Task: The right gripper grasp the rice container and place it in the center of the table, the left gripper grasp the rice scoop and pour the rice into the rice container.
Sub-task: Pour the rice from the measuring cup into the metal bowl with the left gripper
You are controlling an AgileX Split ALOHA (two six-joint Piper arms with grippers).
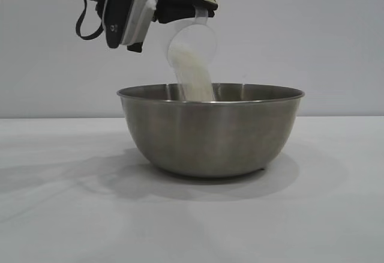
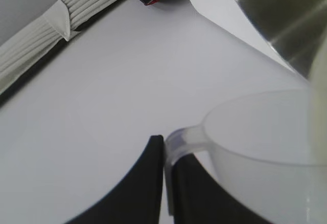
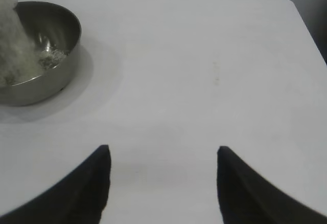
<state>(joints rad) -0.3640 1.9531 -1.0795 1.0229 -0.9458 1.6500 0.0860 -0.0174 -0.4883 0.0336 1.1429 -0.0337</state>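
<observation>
pouring: we see the left gripper (image 2: 164,183) fingers pinching the rice scoop (image 1: 193,45) handle, tilted above the rice container (image 1: 211,129) | rice (image 1: 196,80) streams into it | container mid-bench (image 1: 60,215) | right gripper (image 3: 163,183) fingers spread, well apart

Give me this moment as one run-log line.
left end effector: shut on rice scoop handle, tipped | rice: streaming into rice container | right end effector: open, idle

Bare table (image 1: 60,215) all around the rice container (image 1: 210,134); above its mouth, the tilted rice scoop (image 1: 193,44).
</observation>
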